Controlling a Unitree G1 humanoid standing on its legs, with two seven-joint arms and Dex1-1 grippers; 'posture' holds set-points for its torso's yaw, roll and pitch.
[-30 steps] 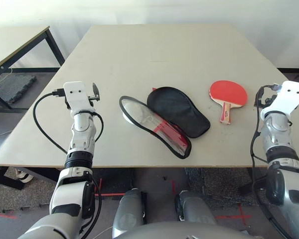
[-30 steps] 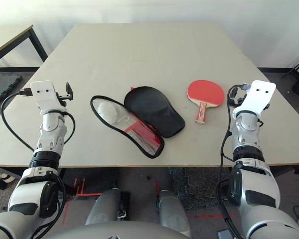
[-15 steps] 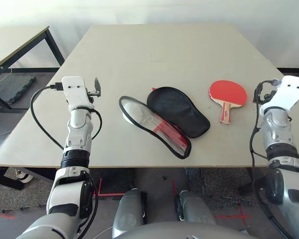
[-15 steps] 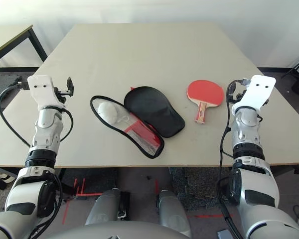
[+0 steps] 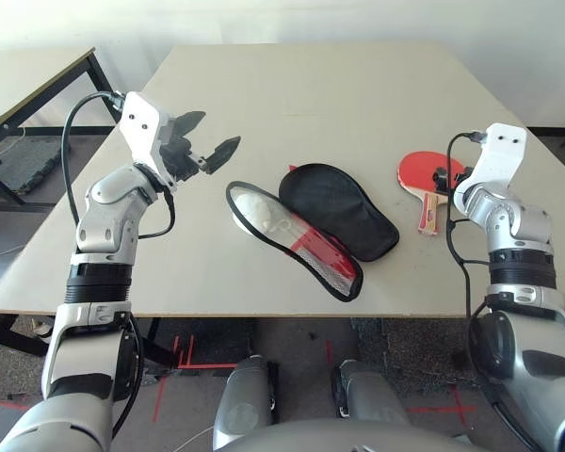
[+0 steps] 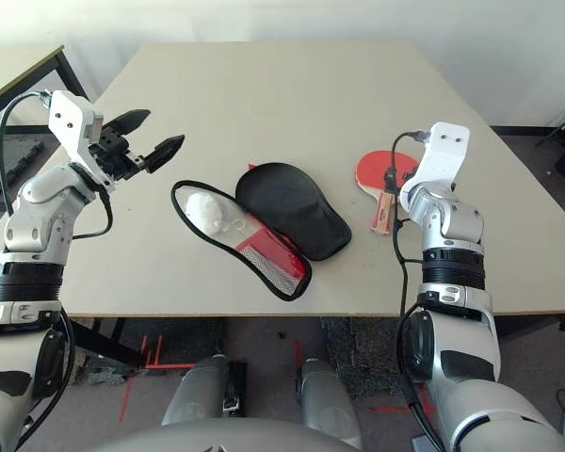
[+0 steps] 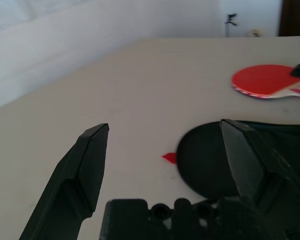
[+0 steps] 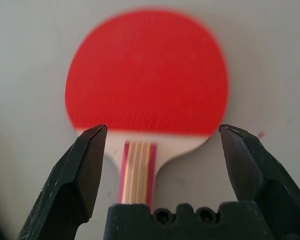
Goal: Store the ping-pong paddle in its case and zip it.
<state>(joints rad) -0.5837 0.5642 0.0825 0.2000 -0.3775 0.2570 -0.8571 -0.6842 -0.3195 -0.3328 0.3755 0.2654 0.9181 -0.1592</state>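
Silver forearms w/ black ribbed wrist bands. White flat plate atop each wrist, 2 dark holes each. Black cable loops off each plate. Left end effector (image 5: pixel 213 133), right end effector (image 8: pixel 162 137): black pointed fingers.

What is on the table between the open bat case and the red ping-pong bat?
Nothing: in the left eye view, bare table separates the open case from the ping-pong paddle.

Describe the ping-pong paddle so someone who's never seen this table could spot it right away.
On the beige table, look toward its right side, in front of the right end effector. The ping-pong paddle lies flat there, apart from the unzipped case at the table's middle. Its solid round red face and striped wooden handle set it apart from the case.
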